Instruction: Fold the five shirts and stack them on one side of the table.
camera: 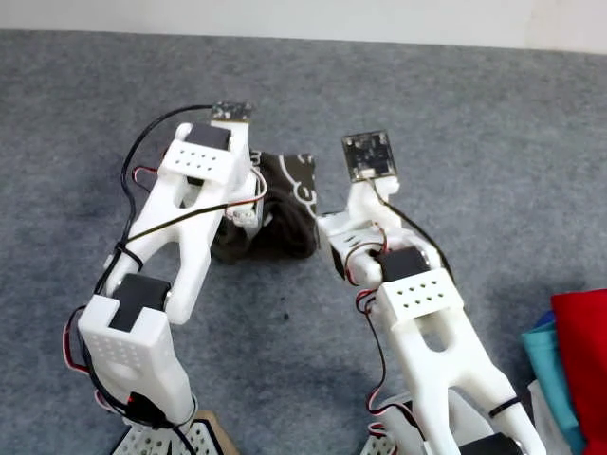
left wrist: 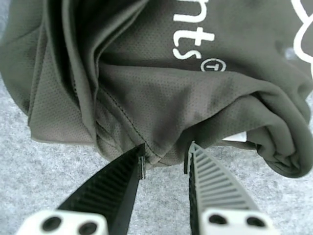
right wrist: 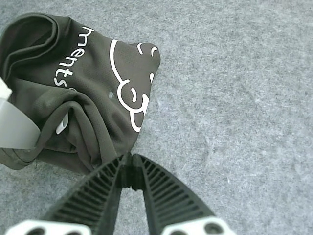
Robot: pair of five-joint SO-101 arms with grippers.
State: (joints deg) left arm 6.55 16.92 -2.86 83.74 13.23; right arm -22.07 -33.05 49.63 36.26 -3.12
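Observation:
A dark olive shirt [camera: 285,204] with white print lies crumpled in a loose bundle on the grey surface between the two arms. My left gripper [left wrist: 165,160] is open, its two fingertips right at the bundle's folded edge, with a bit of the fabric [left wrist: 161,98] reaching between them. In the high view this left gripper [camera: 242,216] sits at the shirt's left side. My right gripper [right wrist: 128,164] is shut, its tips meeting beside the shirt's [right wrist: 93,98] near edge. I cannot tell whether any cloth is caught there. From above, the right gripper [camera: 327,239] is at the shirt's right side.
Red [camera: 583,351], teal [camera: 550,360] and white [camera: 541,403] shirts lie piled at the right edge. Grey carpet-like surface [camera: 474,142] stretches open behind and to the right of the arms. A pale part of the other arm [right wrist: 14,125] shows by the shirt.

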